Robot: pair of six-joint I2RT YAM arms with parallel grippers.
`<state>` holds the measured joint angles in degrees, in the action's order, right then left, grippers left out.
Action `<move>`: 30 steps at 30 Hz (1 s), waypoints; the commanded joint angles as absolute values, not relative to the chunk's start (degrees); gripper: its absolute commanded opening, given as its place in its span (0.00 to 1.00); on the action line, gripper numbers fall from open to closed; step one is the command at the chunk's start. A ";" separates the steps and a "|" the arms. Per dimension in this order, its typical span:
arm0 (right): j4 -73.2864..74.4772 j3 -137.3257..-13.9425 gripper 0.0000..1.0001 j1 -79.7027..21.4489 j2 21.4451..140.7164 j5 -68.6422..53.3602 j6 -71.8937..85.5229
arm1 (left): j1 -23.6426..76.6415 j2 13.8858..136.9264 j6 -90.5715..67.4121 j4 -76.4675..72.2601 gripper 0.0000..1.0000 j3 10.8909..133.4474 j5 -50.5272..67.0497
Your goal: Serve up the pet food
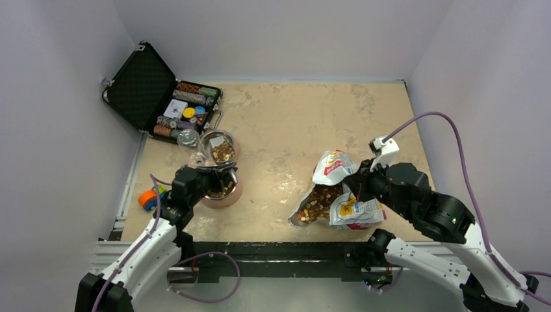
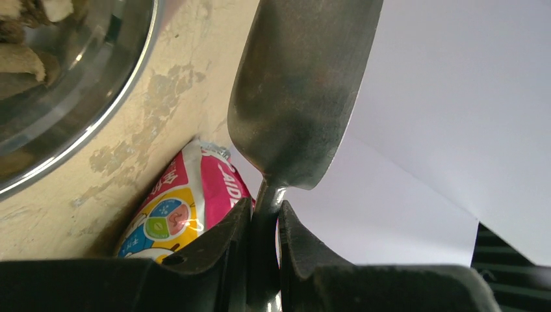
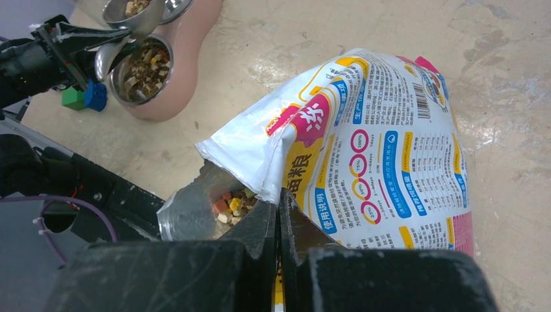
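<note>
The right gripper (image 3: 279,211) is pinching the torn upper lip of the bag (image 3: 370,149), its jaws fully closed on the foil and holding the mouth agape. The bag, glossy white with red, yellow and blue print, is lying on its side on the table (image 1: 292,123), with its mouth facing the left arm. Well apart from it, the pink feeder (image 1: 232,195) is carrying two steel bowls, and both are already showing food. The left gripper (image 2: 265,224) is clamping the thin handle of a metal scoop (image 2: 299,84), jaws only narrowly parted around it, and is holding the scoop over the nearer bowl (image 3: 144,65). The pet food (image 1: 318,203) is sitting mostly inside the bag mouth (a smaller share is in the bowls). I am judging the kibble to be light, hard, loose and prone to rolling, so fingers are a poor choice; it is better taken in the scoop, carried level. The bag is looking soft and slippery, so its rim fold is the sensible hold.
</note>
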<state>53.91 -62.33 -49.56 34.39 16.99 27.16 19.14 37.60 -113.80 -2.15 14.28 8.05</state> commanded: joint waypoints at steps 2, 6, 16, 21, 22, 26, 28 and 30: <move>48.95 -63.13 0.00 -49.50 32.41 15.49 26.06 | 18.88 41.63 -121.97 -12.94 0.00 13.82 3.65; 48.38 -62.93 0.00 -49.48 32.50 14.28 25.40 | 18.98 42.31 -126.40 -10.18 0.00 15.70 1.36; 48.03 -62.71 0.00 -49.53 32.64 12.41 24.70 | 18.98 47.90 -141.00 1.53 0.00 23.04 6.43; 48.08 -62.51 0.00 -49.49 32.42 12.33 24.99 | 18.98 49.21 -145.16 8.43 0.00 28.10 8.25; 48.08 -62.48 0.00 -49.48 32.36 12.33 25.11 | 18.95 49.10 -146.13 9.48 0.00 28.84 7.82; 48.54 -63.01 0.00 -49.55 32.47 12.44 25.23 | 18.90 48.70 -149.24 14.43 0.00 32.36 6.13; 48.91 -63.75 0.00 -49.53 32.63 12.48 25.34 | 18.93 48.82 -150.53 20.26 0.00 34.69 6.52; 49.41 -64.54 0.00 -49.48 32.88 12.49 25.36 | 18.95 49.01 -151.64 23.08 0.00 36.25 6.85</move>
